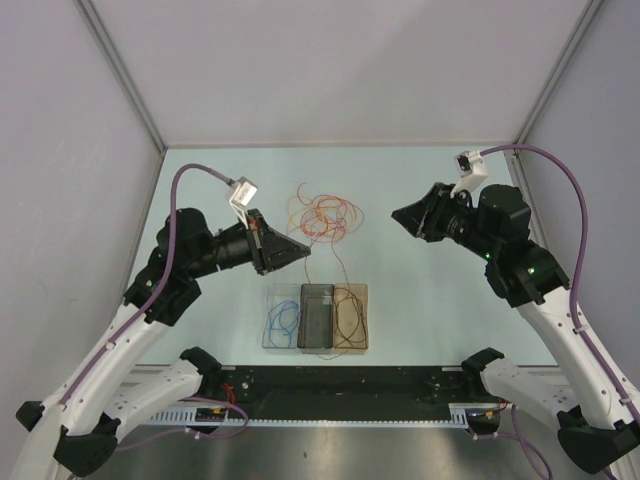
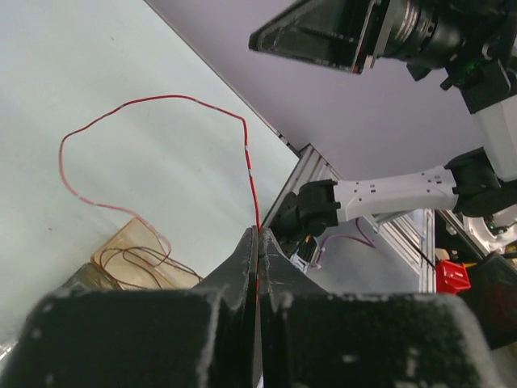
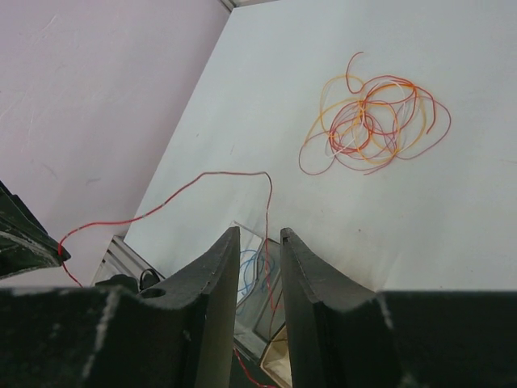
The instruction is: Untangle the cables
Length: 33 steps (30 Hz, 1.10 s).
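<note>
**Left claw pinches a red cable; the tangle lies beyond the tray**

Your left gripper (image 2: 257, 236) is clamped tight on a thin red cable (image 2: 161, 99). The wire rises from between the closed jaws, arcs over to the left and drops toward the clear tray (image 1: 366, 300), ending near its dark brown cable (image 2: 149, 260).

Your right gripper (image 3: 258, 238) hovers above the table (image 1: 420, 300), well apart from the left one. Its jaws stand a narrow gap apart with nothing between them.

The knot of red, orange and pale yellow cables (image 3: 371, 121) lies in loose loops on the table beyond the tray, between your two grippers and touching neither.

In the tray, a blue cable (image 1: 282, 320) sits coiled in the left compartment and the dark brown one in the right.
</note>
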Each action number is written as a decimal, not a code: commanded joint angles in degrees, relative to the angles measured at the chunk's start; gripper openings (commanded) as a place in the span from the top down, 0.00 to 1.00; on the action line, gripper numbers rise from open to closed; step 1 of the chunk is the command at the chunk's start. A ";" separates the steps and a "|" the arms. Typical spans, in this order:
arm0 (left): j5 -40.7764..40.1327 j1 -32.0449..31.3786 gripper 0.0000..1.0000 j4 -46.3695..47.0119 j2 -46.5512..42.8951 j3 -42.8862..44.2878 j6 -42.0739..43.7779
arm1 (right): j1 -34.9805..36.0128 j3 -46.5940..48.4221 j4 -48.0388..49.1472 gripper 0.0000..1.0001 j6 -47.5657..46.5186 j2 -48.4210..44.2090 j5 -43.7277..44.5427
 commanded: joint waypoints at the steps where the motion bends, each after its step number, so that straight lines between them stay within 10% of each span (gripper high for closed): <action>1: -2.47 -0.34 1.00 -0.03 2.10 6.83 4.53 | -0.29 2.23 -0.61 0.69 -1.57 -0.04 0.79; 15: -3.17 -0.34 1.00 -4.96 5.36 12.47 11.38 | -0.37 2.23 -2.10 0.69 -3.33 0.75 2.20; 33: -2.02 -7.45 1.00 10.24 0.00 -10.73 -0.56 | -0.82 0.65 -2.28 0.70 -3.59 0.49 1.67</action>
